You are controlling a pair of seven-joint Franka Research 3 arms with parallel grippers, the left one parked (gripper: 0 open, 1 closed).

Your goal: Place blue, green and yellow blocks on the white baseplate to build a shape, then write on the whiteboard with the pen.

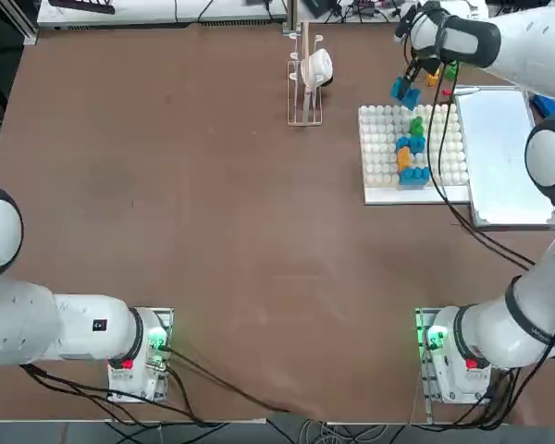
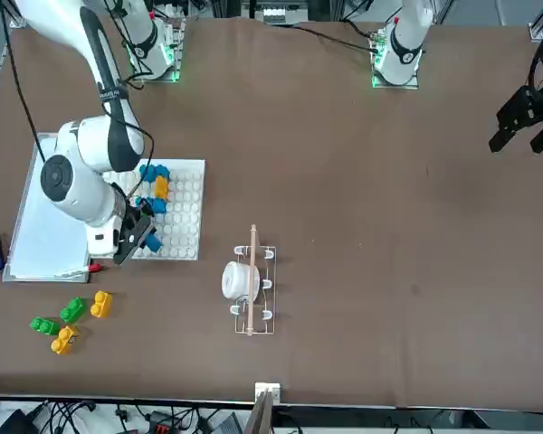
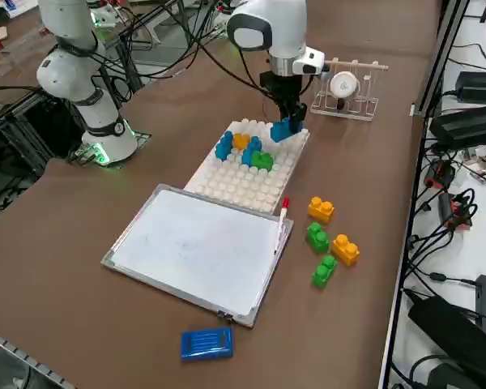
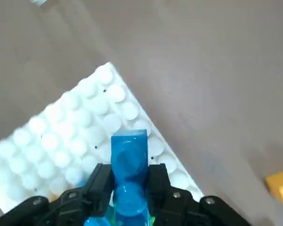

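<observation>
**Right gripper holding a blue block above the far corner of the white baseplate**

Right gripper (image 4: 128, 181) raised over the far edge of the white baseplate (image 3: 227, 180), jaws partly closed and clamped on the two sides of a blue block (image 4: 129, 165); block clear of the studs, hanging over the plate's corner. Already pressed onto the plate, in a line near its middle: blue blocks (image 1: 413, 176), an orange-yellow block (image 1: 403, 157) and a green block (image 1: 416, 124). Whiteboard (image 3: 198, 247) flat on the brown tabletop (image 1: 194, 231), just beside the plate on the robot's right, long edges parallel. Pen (image 3: 282, 217) lying along the whiteboard's far short edge, red end toward the plate. Loose blocks on the tabletop beyond the whiteboard and plate: two yellow blocks (image 3: 333, 230) and two green blocks (image 3: 321, 254), close together. Smooth blue slab (image 3: 206, 343) at the whiteboard's far outer corner. Small wire rack (image 1: 304, 83) with a white round object (image 1: 316, 67), near the far edge, left of the plate.
</observation>
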